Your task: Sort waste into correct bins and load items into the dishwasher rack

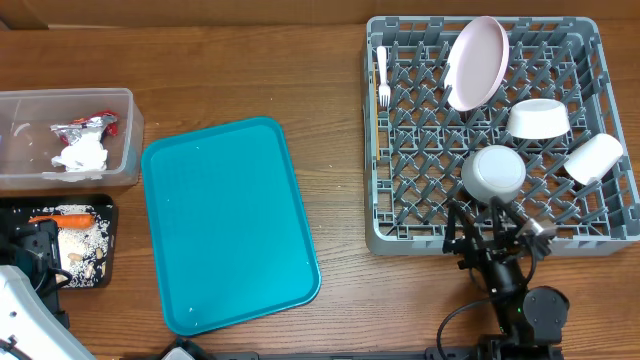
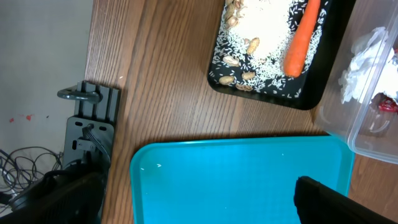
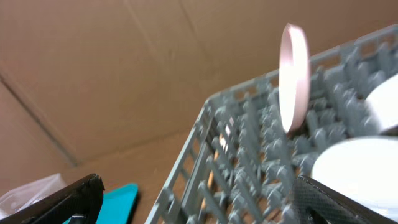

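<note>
Grey dishwasher rack [image 1: 372,140] props the plate [image 1: 476,62] on edge between pegs, likely to drain. My right end effector [image 1: 495,228] beside it and left end effector [image 2: 196,199] far off gape empty.

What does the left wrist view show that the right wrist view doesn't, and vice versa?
Left wrist only: the shallow black rectangular tray holding an orange carrot, rice and nuts; beside it the clear plastic tub with a crumpled white napkin inside. Right wrist only: the grey plastic dishwasher rack, a round pinkish plate standing on edge in it, a white bowl. Both: the teal serving tray, only a corner in the right wrist view. A pale blur there may be the tub; I cannot tell.
</note>
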Controlling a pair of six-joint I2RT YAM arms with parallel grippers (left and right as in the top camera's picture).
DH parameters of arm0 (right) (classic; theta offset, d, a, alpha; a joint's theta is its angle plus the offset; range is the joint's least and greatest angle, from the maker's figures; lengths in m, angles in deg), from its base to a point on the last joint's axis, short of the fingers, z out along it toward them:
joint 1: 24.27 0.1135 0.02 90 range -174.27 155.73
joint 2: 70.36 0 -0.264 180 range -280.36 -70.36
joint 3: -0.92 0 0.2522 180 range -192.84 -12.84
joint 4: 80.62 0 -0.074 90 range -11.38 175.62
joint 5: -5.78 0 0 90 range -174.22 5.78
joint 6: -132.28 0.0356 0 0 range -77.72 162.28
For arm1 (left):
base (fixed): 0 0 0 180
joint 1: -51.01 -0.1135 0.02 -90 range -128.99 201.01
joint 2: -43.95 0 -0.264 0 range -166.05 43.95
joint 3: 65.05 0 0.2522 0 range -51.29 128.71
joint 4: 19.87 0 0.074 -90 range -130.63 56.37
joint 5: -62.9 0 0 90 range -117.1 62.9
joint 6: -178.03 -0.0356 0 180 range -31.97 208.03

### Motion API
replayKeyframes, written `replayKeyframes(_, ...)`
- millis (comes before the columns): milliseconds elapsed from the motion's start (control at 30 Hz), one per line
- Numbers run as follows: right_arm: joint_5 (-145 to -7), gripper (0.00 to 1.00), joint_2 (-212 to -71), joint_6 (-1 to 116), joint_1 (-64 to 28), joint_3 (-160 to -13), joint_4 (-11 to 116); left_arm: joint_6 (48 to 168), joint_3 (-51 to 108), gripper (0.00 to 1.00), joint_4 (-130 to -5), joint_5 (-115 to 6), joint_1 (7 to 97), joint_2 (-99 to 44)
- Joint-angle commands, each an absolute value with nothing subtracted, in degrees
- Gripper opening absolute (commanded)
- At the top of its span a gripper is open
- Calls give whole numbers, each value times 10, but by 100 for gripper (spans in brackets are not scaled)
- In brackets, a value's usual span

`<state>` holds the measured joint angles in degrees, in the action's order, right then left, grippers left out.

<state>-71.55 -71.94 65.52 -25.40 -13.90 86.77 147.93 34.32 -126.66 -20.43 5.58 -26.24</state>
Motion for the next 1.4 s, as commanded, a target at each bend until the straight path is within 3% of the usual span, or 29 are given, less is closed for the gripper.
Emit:
replayKeyframes(0, -727, 100, -705, 607, -263, -133, 876, 1489, 351, 100, -1266, -201, 53, -262)
replayKeyframes(200, -727, 100, -705, 527, -263, -133, 817, 1489, 351, 100, -1266, -201, 53, -262)
replayKeyframes(600, -793, 100, -705, 522, -263, -133, 812, 1489, 351, 100, -1266, -201, 53, -262)
replayKeyframes(1367, -792, 100, -705, 523, -263, -133, 812, 1489, 351, 100, -1266, -201, 53, -262)
